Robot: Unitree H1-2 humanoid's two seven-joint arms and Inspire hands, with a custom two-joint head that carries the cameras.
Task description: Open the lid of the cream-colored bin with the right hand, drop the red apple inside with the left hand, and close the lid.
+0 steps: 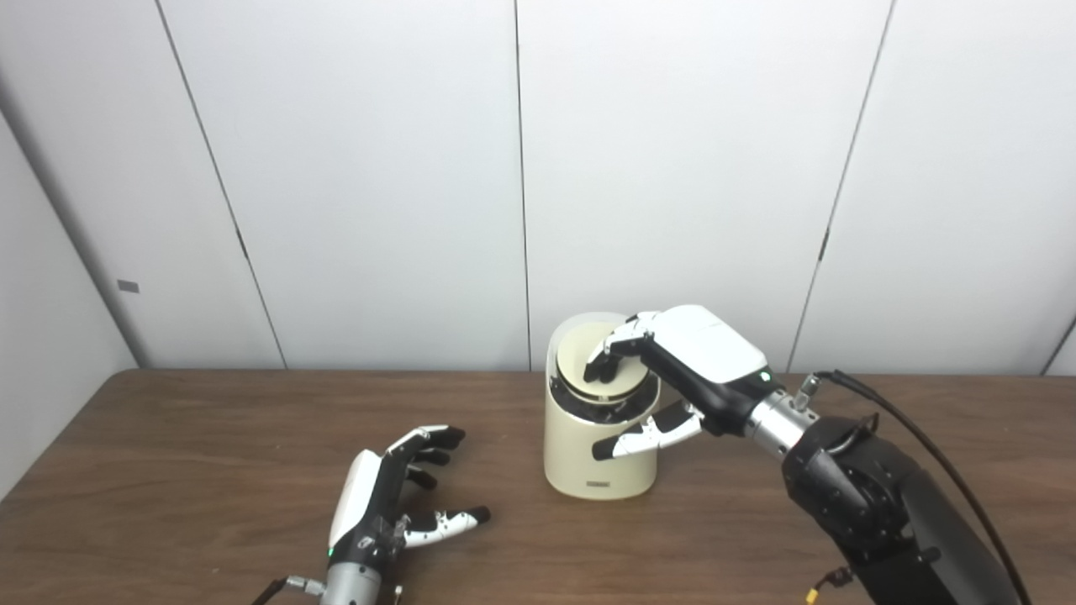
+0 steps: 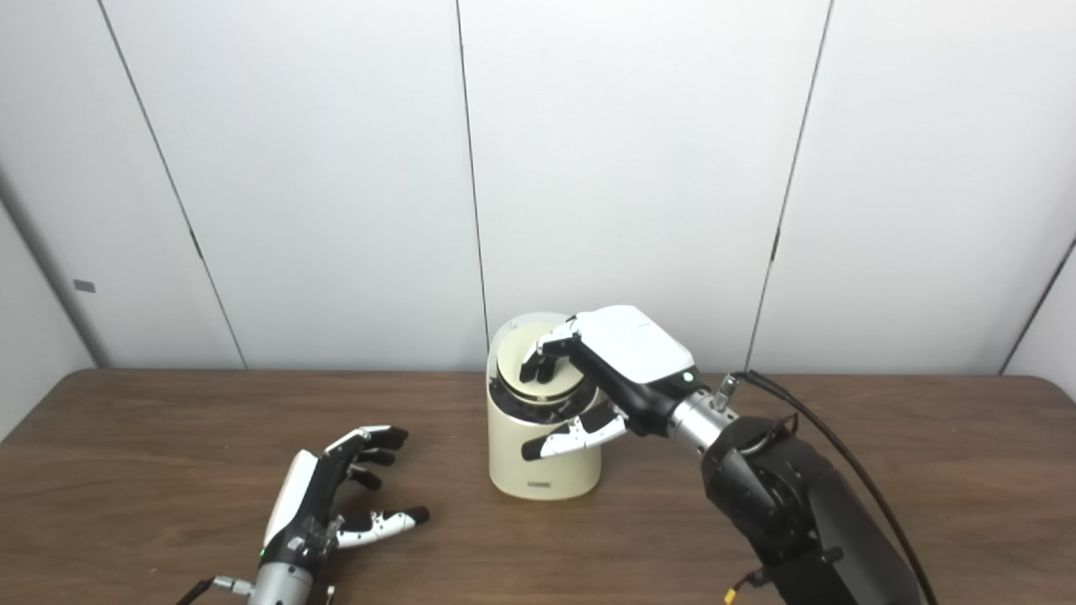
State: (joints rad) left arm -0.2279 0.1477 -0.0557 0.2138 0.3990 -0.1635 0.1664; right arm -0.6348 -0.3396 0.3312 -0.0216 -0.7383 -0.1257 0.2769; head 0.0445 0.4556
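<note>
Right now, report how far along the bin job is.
The apple is nowhere in view, and the left hand lies open and empty on the table, so the drop may already be done, though the bin's inside is hidden. In hand: the right hand has fingertips on the lid of the cream bin. Left: seating the lid flat and withdrawing.

Left hand [image 1: 382,504]: white back shell, black fingers, white thumb, black tips, silver wrist.
Right hand [image 1: 681,370]: same colours, green indicator light.
Right forearm [image 1: 874,512]: black housing, black cable [image 1: 941,462].
</note>
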